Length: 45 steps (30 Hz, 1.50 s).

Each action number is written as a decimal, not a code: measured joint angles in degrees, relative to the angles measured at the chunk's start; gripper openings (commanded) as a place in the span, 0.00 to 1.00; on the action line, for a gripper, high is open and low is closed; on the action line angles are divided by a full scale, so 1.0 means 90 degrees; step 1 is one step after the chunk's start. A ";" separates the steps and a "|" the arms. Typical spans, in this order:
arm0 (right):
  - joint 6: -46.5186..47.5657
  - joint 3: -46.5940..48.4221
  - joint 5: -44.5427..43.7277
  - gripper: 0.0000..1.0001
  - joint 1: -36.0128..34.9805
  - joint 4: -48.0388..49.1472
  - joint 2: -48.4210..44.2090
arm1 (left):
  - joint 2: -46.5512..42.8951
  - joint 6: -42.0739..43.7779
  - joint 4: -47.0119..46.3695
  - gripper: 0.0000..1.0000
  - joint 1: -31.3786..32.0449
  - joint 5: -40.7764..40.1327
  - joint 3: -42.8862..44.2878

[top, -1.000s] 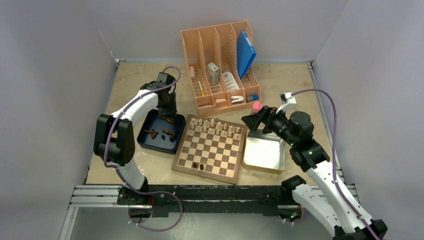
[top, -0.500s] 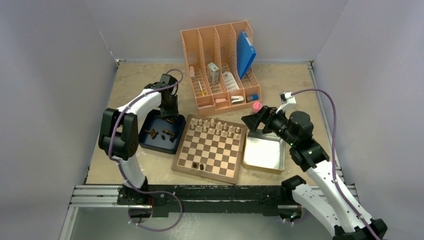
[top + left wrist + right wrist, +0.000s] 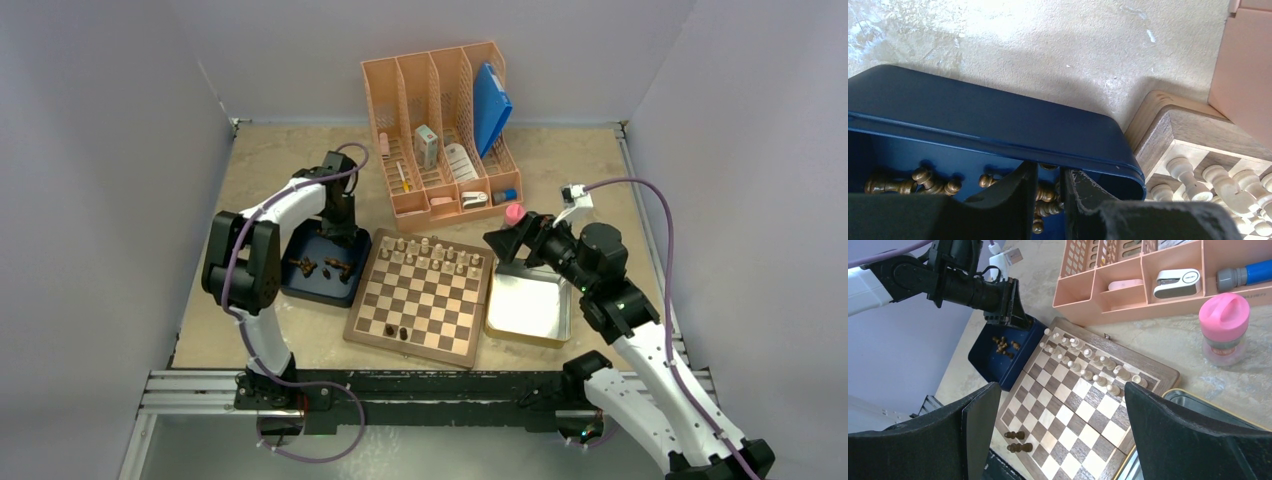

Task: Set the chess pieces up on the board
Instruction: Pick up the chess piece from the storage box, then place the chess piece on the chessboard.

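The board (image 3: 411,346) lies mid-table, with pale pieces (image 3: 430,250) along its far rows and two dark brown chess pieces (image 3: 395,331) at its near edge, also in the right wrist view (image 3: 1016,441). More dark pieces (image 3: 305,266) lie in the dark blue tray (image 3: 316,298) left of the board. My left gripper (image 3: 341,232) is down in the tray's far right corner; in the left wrist view its jaws (image 3: 1050,172) stand nearly closed around a dark piece (image 3: 1047,195). My right gripper (image 3: 500,243) is open and empty (image 3: 1062,390), held above the board's right side.
A shiny metal tin (image 3: 528,305) sits right of the board. A peach desk organizer (image 3: 440,130) with a blue folder stands behind it. A pink-lidded bottle (image 3: 514,213) stands by the board's far right corner. The board's corner (image 3: 1168,130) almost touches the tray (image 3: 973,125).
My left gripper has moved a little lower into the tray's far right corner. The right arm has not moved.
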State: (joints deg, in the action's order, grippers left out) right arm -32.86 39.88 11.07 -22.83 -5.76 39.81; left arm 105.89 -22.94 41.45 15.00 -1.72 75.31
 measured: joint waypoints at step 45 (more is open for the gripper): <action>0.0053 -0.0005 -0.0189 0.96 0.0002 -0.0041 0.0029 | -0.2329 0.0180 0.0957 0.11 0.0163 0.0527 -0.0546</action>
State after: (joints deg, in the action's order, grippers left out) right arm -32.38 39.83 9.37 -22.81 -6.13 40.07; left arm 84.93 -21.32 50.06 16.47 3.03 70.39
